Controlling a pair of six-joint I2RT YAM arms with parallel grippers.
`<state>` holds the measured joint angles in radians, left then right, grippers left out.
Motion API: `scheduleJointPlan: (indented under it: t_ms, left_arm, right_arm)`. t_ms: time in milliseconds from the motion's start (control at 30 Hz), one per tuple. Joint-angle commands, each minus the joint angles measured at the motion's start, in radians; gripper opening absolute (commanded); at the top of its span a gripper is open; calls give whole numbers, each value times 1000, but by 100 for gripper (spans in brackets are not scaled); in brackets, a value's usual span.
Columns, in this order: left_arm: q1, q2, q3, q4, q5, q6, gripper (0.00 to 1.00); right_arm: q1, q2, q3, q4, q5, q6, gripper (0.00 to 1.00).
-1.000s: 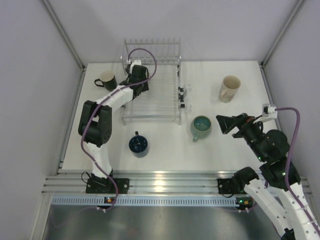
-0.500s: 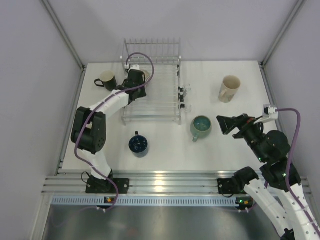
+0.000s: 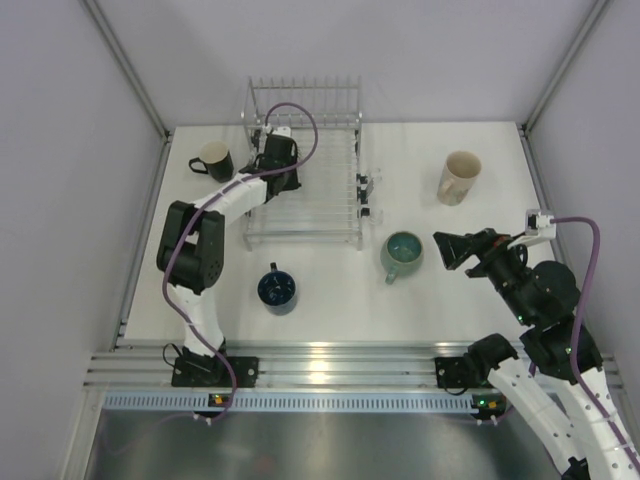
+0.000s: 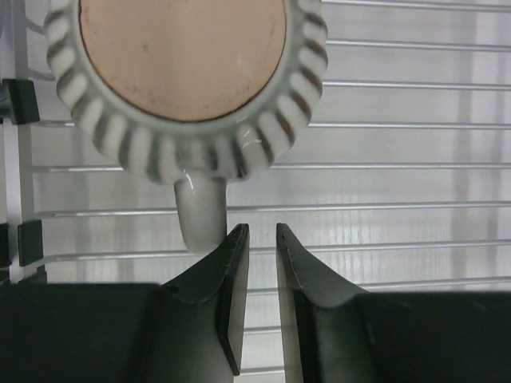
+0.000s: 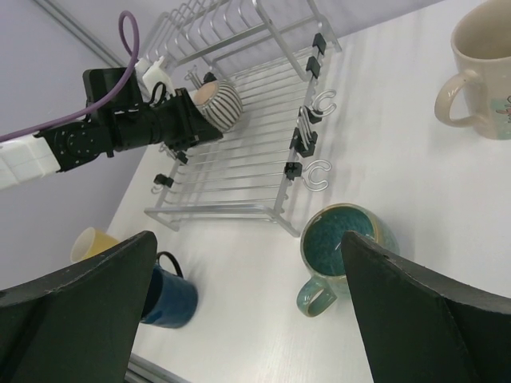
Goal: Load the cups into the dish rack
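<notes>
The ribbed beige cup (image 4: 180, 72) stands upside down in the dish rack (image 3: 310, 200), its handle (image 4: 200, 211) just left of my left gripper's (image 4: 260, 235) tips. That gripper holds nothing; its jaws are a narrow slit apart. It hovers over the rack's far left part (image 3: 280, 150). My right gripper (image 5: 247, 239) is wide open and empty, over the table near the teal-green mug (image 5: 343, 239). In the top view it (image 3: 455, 247) is right of that mug (image 3: 402, 255). The right wrist view shows the ribbed cup (image 5: 215, 100) in the rack (image 5: 239, 159).
A black mug (image 3: 214, 160) stands left of the rack. A tall cream mug (image 3: 458, 177) stands at the far right. A dark blue mug (image 3: 277, 290) stands in front of the rack. A small yellowish cup (image 5: 89, 242) shows behind the dark blue mug (image 5: 168, 295).
The left arm swung its elbow left half a second ago, then came back over the rack's far left part. The right arm and the loose mugs have not moved.
</notes>
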<state>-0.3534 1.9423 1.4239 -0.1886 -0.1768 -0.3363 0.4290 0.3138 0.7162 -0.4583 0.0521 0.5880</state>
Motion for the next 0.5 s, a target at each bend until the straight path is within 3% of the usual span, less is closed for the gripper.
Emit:
scheduleJointPlan:
  t_ms: [0,467]
  left_arm:
    - [2,26,64,110,-12,31,26]
    - [2,107,135,261,-81,57,26]
  right_arm:
    - [10,-9,48,-5,15,-25,99]
    - [10,-4,26,12,22,-17,99]
